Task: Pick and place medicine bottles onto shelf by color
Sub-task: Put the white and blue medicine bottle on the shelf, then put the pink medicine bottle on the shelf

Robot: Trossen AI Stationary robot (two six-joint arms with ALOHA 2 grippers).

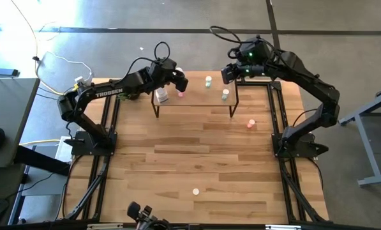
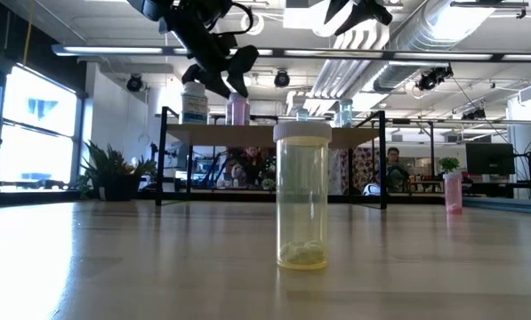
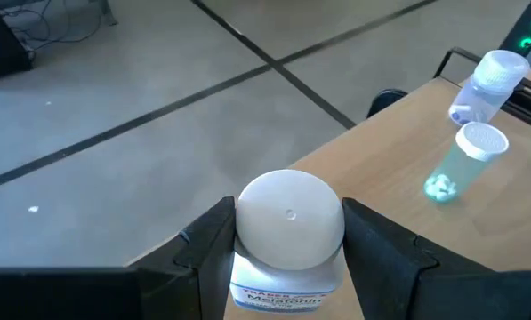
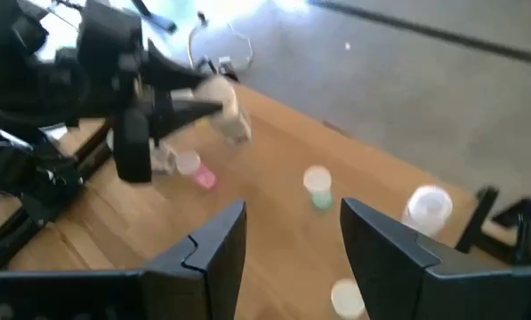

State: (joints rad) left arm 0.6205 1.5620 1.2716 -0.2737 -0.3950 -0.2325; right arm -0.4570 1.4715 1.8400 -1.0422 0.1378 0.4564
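The light-wood shelf (image 1: 196, 102) stands at the table's far middle. A larger white bottle (image 1: 161, 96) and a pink bottle (image 1: 181, 93) stand upright on its left part. A white-capped clear bottle (image 1: 208, 81) and a greenish bottle (image 1: 225, 94) stand on its right part. My left gripper (image 1: 179, 80) is part open around the white bottle's cap (image 3: 289, 218), one finger on each side. My right gripper (image 1: 232, 74) is open and empty above the shelf's far right corner. A pink bottle (image 1: 251, 124) and a pale yellow bottle (image 1: 195, 190) stand on the table. My left gripper's fingers (image 3: 213, 240) come from above and stand close on either side of the white bottle's cap (image 3: 289, 218). I cannot tell whether they touch it. The bottle stands upright on the shelf.
A green leafy plant (image 2: 112, 173) stands left of the shelf. The dark arm frames (image 1: 107, 128) run along both table sides. The pale yellow bottle (image 2: 302, 196) stands near the front edge. People (image 2: 394, 164) sit in the room beyond the table.
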